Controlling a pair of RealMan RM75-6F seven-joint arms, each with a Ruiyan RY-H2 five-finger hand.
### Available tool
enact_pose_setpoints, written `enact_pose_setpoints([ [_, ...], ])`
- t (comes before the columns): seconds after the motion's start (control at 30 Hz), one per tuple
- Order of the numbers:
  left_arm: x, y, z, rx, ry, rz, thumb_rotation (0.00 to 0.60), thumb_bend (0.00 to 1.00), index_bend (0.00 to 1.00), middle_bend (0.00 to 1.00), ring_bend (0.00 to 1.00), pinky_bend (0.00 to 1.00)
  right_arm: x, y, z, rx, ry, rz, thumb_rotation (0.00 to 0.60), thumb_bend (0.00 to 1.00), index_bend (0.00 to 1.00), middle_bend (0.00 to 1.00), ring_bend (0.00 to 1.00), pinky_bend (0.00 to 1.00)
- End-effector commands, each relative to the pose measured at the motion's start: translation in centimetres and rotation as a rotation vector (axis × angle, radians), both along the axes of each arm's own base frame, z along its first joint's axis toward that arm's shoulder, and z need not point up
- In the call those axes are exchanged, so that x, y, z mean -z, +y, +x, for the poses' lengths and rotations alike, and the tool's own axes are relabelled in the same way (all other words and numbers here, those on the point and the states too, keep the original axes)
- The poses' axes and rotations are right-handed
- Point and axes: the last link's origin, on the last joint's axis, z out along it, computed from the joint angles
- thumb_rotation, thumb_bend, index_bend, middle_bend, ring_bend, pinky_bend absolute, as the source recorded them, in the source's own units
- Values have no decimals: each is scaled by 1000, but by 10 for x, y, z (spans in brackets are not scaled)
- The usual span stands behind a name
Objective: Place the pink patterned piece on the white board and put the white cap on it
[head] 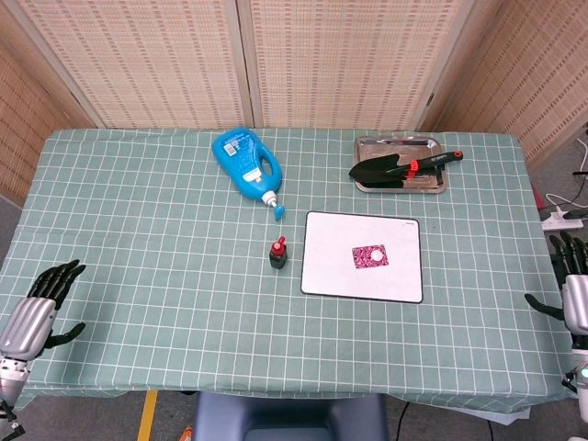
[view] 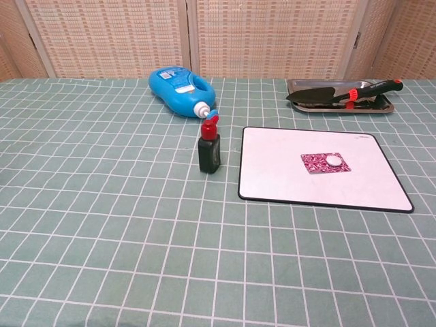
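Observation:
The pink patterned piece [head: 369, 256] [view: 325, 163] lies flat on the white board [head: 340, 276] [view: 286, 177], right of its middle. A small white cap [head: 377, 254] [view: 333, 161] sits on the piece. My right hand [head: 576, 299] hangs off the table's right edge with fingers apart, holding nothing. My left hand [head: 37, 308] hovers over the table's front left corner, fingers spread and empty. Neither hand shows in the chest view.
A blue detergent bottle [head: 244, 163] lies on its side at the back, nozzle toward the board. A small dark bottle with a red cap [head: 277, 253] stands just left of the board. A metal tray [head: 432, 183] with a black trowel [head: 395, 166] is at the back right.

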Motion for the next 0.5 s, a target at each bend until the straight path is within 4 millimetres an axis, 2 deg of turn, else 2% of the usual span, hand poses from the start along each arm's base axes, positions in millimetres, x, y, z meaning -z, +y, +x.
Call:
enact_pose_setpoints([
  [0.03, 1, 1, 0, -1, 5, 13, 600, 183, 0, 0, 0, 0, -2, 0, -2, 4, 2, 10, 600, 35, 45, 0, 0, 0],
  [0.17, 4, 2, -3, -12, 16, 9, 600, 181, 0, 0, 0, 0, 0, -2, -2, -10, -7, 14, 600, 65, 22, 0, 0, 0],
  [0.27, 6, 2, -5, -13, 24, 9, 600, 182, 0, 0, 0, 0, 0, -2, -1, -25, -26, 6, 572, 26, 3, 0, 0, 0],
  [0.5, 7, 7, -8, -7, 64, 46, 600, 183, 0, 0, 0, 0, -4, 0, 0, -54, -81, -23, 312, 0, 0, 0, 0, 0],
])
